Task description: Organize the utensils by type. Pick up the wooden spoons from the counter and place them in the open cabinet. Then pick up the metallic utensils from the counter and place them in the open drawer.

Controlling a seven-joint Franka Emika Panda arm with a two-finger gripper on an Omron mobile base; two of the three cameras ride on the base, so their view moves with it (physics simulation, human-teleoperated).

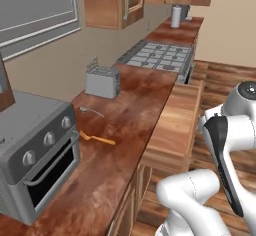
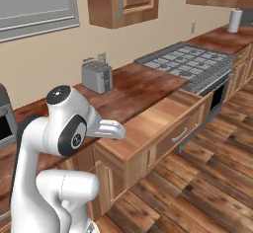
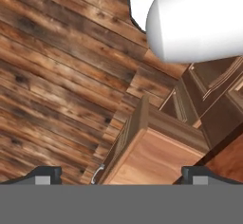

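A silver metal spoon (image 1: 91,111) lies on the dark reddish counter (image 1: 137,92), between the toaster and the toaster oven. Just nearer, a slim orange fork (image 1: 98,139) lies beside the toaster oven's front corner. The drawer (image 1: 175,125) stands pulled out from the counter front, its tan inside bare (image 2: 148,123). The wall cabinet (image 1: 107,5) with a grey bar handle hangs above the toaster. In the hand view my gripper (image 3: 122,175) is open and holds nothing. It looks down past the drawer's corner (image 3: 142,159) to the plank floor. My arm is folded beside the drawer.
A grey toaster oven (image 1: 35,155) stands at the near left and a silver toaster (image 1: 102,80) further along the counter. Beyond them are a gas stove (image 1: 160,55) and a paper towel roll (image 1: 175,16). The open drawer juts into the aisle over the wooden floor (image 2: 212,177).
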